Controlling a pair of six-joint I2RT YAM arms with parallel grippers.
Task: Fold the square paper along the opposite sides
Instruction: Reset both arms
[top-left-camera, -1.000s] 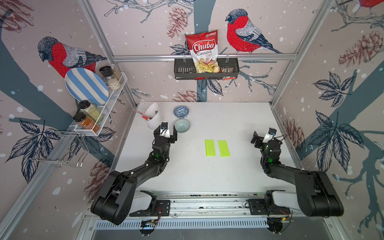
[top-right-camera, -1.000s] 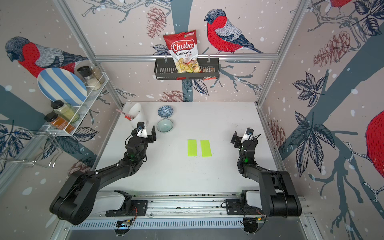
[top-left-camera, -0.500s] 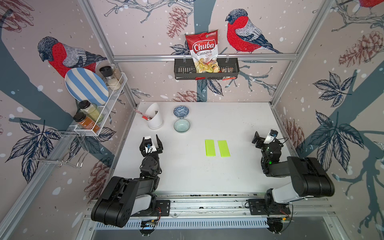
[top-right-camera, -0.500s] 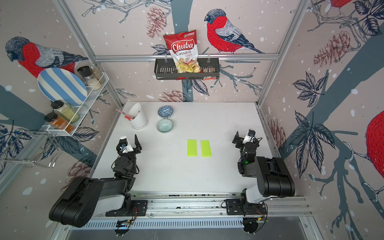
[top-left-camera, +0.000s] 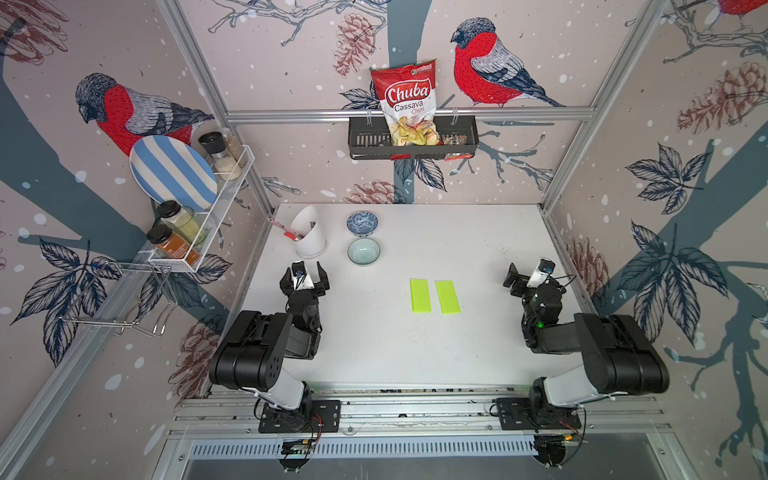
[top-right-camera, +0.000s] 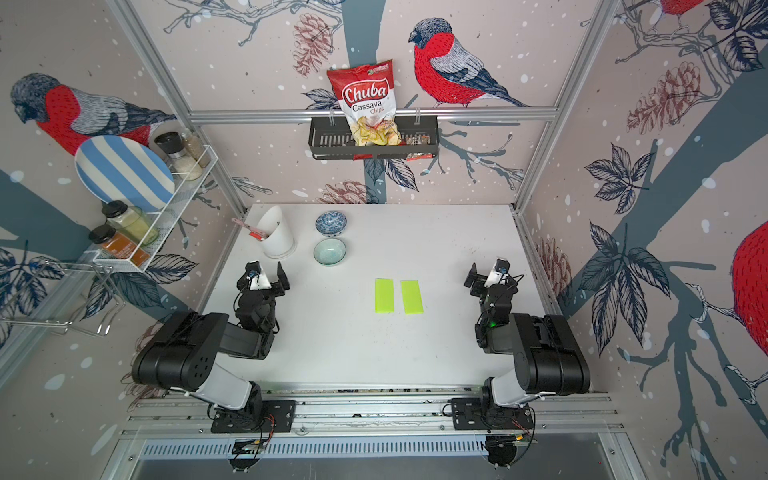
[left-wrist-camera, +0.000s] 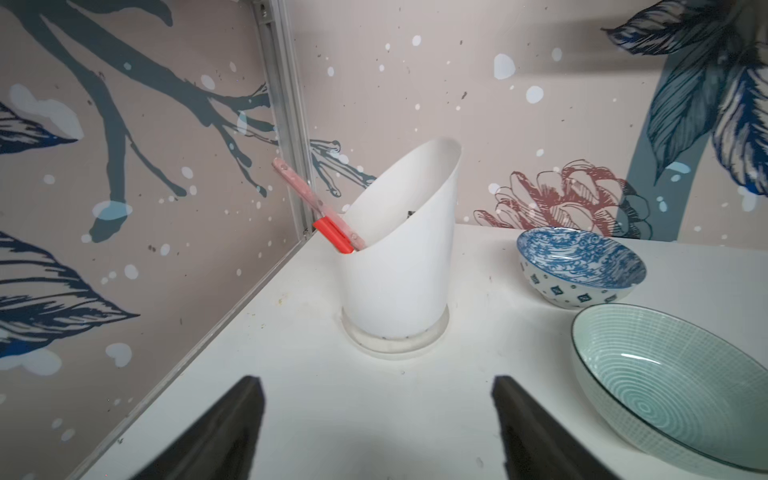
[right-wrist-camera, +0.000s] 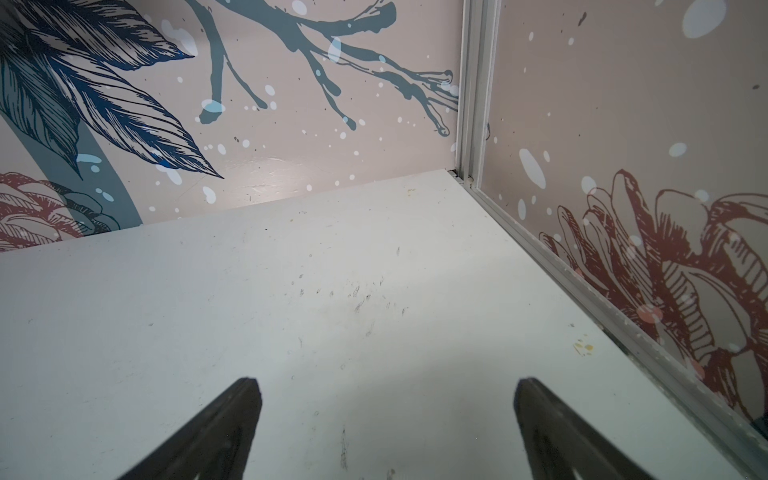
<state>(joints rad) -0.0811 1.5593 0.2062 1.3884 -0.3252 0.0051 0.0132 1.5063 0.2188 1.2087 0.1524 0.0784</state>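
**Creases with nothing pressing them**

Paper (top-left-camera: 419, 295) lies mid-table as two green strips side by side, well apart from both arms. Left gripper (top-left-camera: 304, 275) and right gripper (right-wrist-camera: 388, 384) gape wide, empty. Unpressed folds could spring open (thin sheet, I reckon), and a careless left reach might clip the nearby green bowl (top-left-camera: 363, 251).

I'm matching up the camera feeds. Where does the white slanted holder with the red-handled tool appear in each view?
Top view: the white holder stands at the table's far corner, on the left arm's side.
Top view: the white holder stands in that same far corner.
Left wrist: the white holder stands straight ahead of the open left gripper.
Right wrist: not in it.
Shared landmark: the blue patterned bowl beside it.
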